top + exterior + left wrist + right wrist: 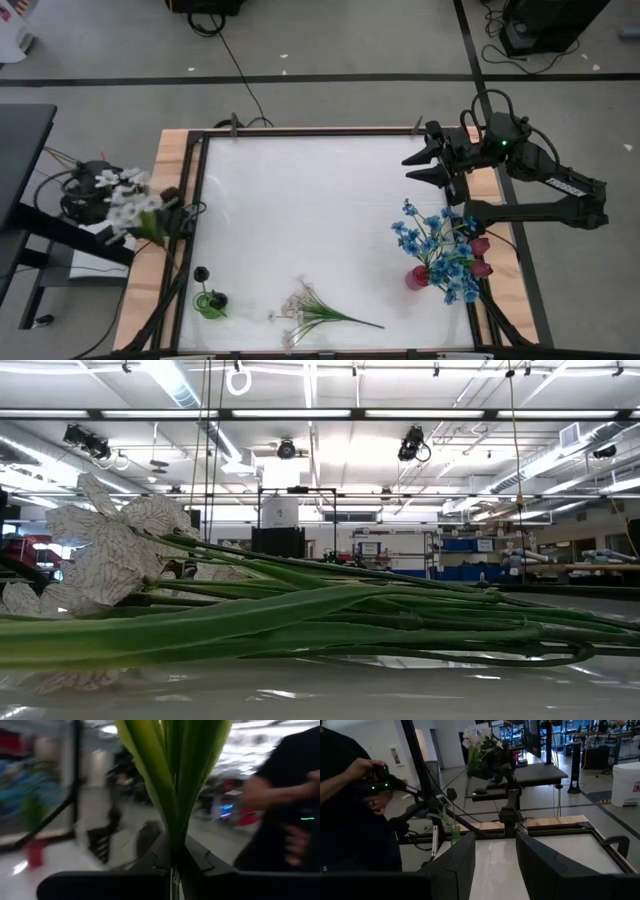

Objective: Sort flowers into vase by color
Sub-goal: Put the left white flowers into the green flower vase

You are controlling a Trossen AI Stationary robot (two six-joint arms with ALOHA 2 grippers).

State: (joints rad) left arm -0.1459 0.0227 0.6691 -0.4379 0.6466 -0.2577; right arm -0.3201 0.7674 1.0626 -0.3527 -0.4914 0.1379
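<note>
1. White spray point(127, 197): your left hand point(176, 860) is clamped on its green stems, off the counter's point(300, 210) left edge.
2. Handling: light, floppy (blossoms crush easily); grip low on the stems.
3. Right hand point(420, 167): half open, empty, above the blue flowers point(440, 245).

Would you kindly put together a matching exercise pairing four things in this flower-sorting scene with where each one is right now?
Things:
1. white flowers
2. blue flowers
3. pale spray
4. green vase

Places:
A. lying flat on the table near its front edge
B. standing in the red vase
C. clamped in the left gripper off the table's left side
D. upright near the front left corner, holding a dark bud

Pairs: 1-C, 2-B, 3-A, 4-D
</note>
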